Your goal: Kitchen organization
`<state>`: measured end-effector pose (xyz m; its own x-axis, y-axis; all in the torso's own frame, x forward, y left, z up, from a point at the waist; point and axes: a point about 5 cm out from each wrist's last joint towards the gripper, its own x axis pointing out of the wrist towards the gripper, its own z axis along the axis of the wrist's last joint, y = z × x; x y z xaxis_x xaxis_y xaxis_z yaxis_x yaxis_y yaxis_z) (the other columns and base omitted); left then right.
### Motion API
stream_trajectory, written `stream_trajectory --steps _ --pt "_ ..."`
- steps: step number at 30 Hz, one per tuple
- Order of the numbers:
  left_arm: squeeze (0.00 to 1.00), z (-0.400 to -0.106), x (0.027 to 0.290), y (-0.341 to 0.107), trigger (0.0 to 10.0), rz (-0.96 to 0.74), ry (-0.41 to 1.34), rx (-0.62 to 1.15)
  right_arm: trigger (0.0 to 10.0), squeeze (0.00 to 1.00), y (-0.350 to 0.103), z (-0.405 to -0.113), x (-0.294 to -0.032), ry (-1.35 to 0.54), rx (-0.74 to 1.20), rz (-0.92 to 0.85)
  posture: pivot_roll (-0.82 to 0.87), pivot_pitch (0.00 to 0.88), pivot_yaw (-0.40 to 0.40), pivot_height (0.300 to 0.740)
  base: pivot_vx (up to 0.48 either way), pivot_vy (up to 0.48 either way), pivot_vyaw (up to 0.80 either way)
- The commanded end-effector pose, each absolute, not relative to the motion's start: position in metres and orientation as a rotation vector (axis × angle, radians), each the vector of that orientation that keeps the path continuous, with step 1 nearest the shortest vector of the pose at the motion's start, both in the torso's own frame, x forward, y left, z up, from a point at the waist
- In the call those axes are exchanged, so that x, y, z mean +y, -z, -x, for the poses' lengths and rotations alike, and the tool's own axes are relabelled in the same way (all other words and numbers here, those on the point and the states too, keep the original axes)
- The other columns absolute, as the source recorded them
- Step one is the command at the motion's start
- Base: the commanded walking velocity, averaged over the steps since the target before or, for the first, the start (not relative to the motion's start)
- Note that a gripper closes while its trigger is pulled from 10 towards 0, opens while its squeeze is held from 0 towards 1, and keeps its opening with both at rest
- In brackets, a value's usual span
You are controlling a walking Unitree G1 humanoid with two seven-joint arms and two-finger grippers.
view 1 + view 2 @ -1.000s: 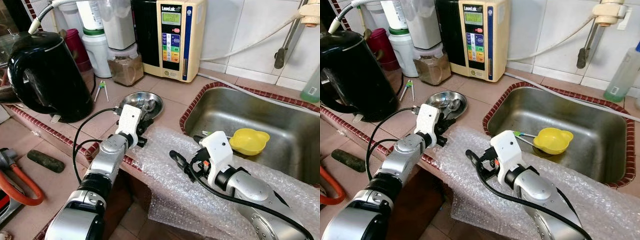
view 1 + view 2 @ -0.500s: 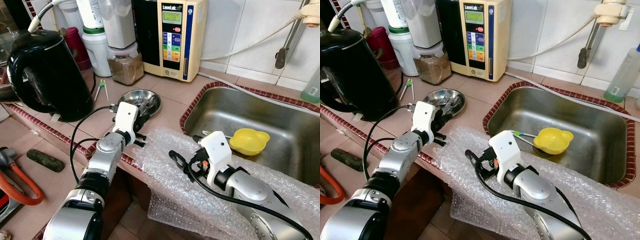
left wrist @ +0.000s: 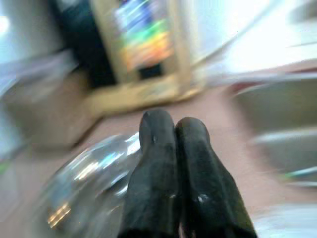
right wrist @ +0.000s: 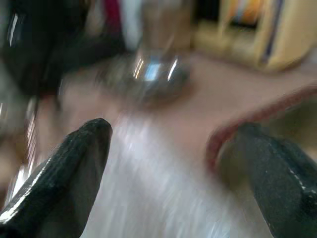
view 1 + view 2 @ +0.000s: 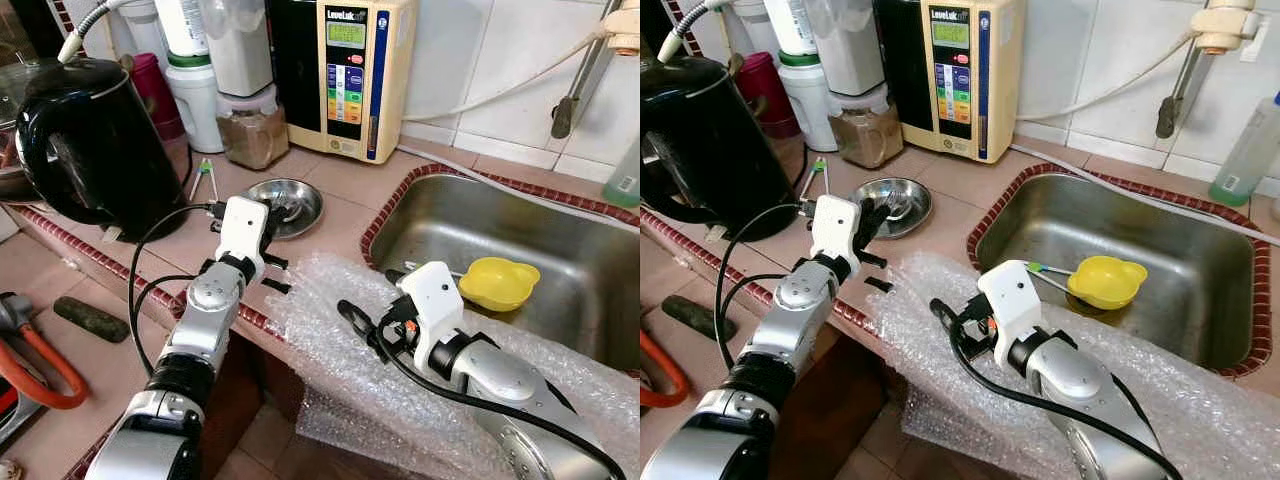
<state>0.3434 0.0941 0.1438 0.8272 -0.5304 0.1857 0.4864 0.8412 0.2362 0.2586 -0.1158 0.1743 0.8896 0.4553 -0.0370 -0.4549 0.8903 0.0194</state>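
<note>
With our left gripper [image 3: 174,148] pressed together near the steel dish [image 5: 285,200] on the counter and our right gripper [image 4: 173,163] spread apart over the bubble wrap [image 5: 340,340], we judge the dish light, stiff, slippery, best pinched at its rim.

The tiled table [image 5: 345,185] carries a steel dish [image 5: 287,197] near its middle. Behind the dish stands a cream water machine [image 5: 363,75] against the wall, with a lidded jar of brown powder [image 5: 251,130] just beside it. A black kettle [image 5: 95,140] stands well to the dish's left, and a small green-tipped tool [image 5: 205,175] lies between kettle and dish. Bubble wrap [image 5: 330,330] drapes over the table's front edge, in front of the dish. A sunken steel sink [image 5: 445,225] lies to the dish's right.
</note>
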Motion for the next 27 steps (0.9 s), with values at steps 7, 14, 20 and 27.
stream_trajectory --steps 7,14,20,27 --pt "0.00 -0.338 0.082 -0.151 0.9 -0.253 0.592 -0.320 10.0 0.00 -0.182 -0.264 -0.130 -0.380 -0.007 -0.041 -0.14 0.000 0.080 0.740 0.000 0.000 0.00" --pt "1.00 -0.352 0.114 -0.156 10.0 -0.158 0.364 -0.294 10.0 0.00 -0.179 -0.264 -0.130 -0.364 -0.005 -0.040 -0.14 0.000 0.080 0.740 0.000 0.000 0.00" --pt "1.00 -0.356 0.133 -0.158 10.0 -0.126 0.228 -0.286 10.0 0.00 -0.178 -0.264 -0.131 -0.362 -0.004 -0.036 -0.14 0.000 0.079 0.740 0.000 0.000 0.00" --pt "1.00 -0.346 0.139 -0.146 10.0 -0.002 0.192 -0.242 10.0 0.00 -0.176 -0.264 -0.131 -0.365 0.001 -0.018 -0.14 0.000 0.079 0.740 0.000 0.000 0.00"
